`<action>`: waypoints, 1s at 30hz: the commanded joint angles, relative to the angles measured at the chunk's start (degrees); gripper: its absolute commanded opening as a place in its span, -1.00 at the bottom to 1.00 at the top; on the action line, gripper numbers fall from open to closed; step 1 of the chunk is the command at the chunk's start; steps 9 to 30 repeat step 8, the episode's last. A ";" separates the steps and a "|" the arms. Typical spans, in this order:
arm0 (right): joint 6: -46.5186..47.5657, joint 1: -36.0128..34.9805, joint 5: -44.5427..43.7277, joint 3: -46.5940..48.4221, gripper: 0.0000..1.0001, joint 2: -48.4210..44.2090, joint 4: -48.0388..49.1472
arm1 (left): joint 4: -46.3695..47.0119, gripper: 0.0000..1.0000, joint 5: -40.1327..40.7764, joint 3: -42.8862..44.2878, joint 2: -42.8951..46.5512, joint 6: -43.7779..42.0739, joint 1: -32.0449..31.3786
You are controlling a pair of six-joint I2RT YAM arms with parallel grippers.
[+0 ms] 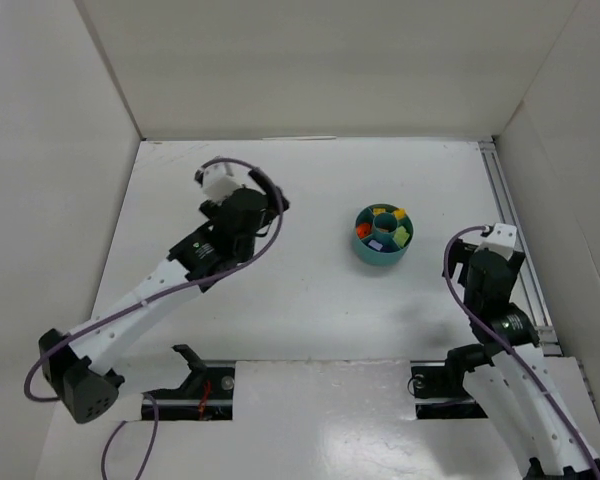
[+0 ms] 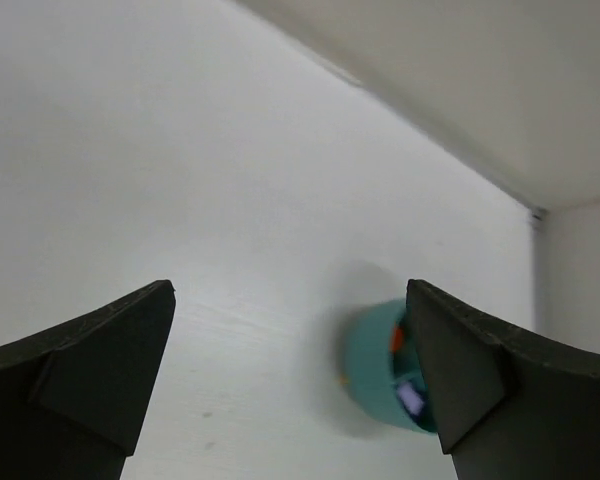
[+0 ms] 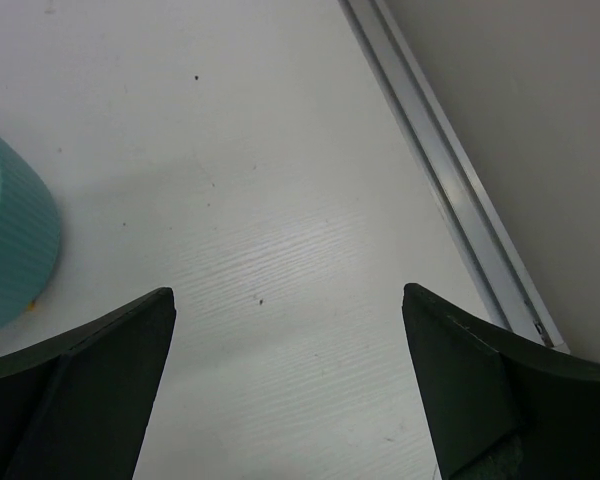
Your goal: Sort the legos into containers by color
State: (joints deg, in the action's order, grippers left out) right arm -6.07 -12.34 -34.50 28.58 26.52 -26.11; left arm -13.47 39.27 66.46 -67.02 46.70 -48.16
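The round teal tub [image 1: 383, 258] stands right of the table's middle. Its wedge compartments hold tiny bricks: red-orange [image 1: 363, 231] on the left, yellow-orange [image 1: 381, 212] at the back, lime green [image 1: 404, 235] on the right. My left gripper [image 1: 276, 206] is open and empty, well left of the tub. In the left wrist view the tub [image 2: 372, 365] is partly hidden behind the right finger, and the gripper [image 2: 290, 300] is over bare table. My right gripper [image 1: 483, 256] is open and empty to the tub's right. The right wrist view shows the tub's wall [image 3: 20, 240] at the left edge, beside the gripper [image 3: 288, 300].
White walls enclose the table on three sides. An aluminium rail [image 1: 515, 240] runs along the right edge and also shows in the right wrist view [image 3: 440, 170]. A tiny orange speck [image 3: 32, 300] lies on the table at the tub's base. Black mounts [image 1: 195, 385] sit in cutouts at the near edge.
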 commanded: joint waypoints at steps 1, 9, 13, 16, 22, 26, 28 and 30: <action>1.84 0.30 2.77 3.68 0.98 2.56 3.61 | -15.17 1.00 -4.89 -10.52 6.69 10.42 6.75; 3.16 0.30 4.17 4.29 0.98 4.33 3.69 | -18.69 1.00 -6.04 -19.60 19.55 12.28 11.78; 3.16 0.30 4.17 4.29 0.98 4.33 3.69 | -18.69 1.00 -6.04 -19.60 19.55 12.28 11.78; 3.16 0.30 4.17 4.29 0.98 4.33 3.69 | -18.69 1.00 -6.04 -19.60 19.55 12.28 11.78; 3.16 0.30 4.17 4.29 0.98 4.33 3.69 | -18.69 1.00 -6.04 -19.60 19.55 12.28 11.78; 3.16 0.30 4.17 4.29 0.98 4.33 3.69 | -18.69 1.00 -6.04 -19.60 19.55 12.28 11.78; 3.16 0.30 4.17 4.29 0.98 4.33 3.69 | -18.69 1.00 -6.04 -19.60 19.55 12.28 11.78; 3.16 0.30 4.17 4.29 0.98 4.33 3.69 | -18.69 1.00 -6.04 -19.60 19.55 12.28 11.78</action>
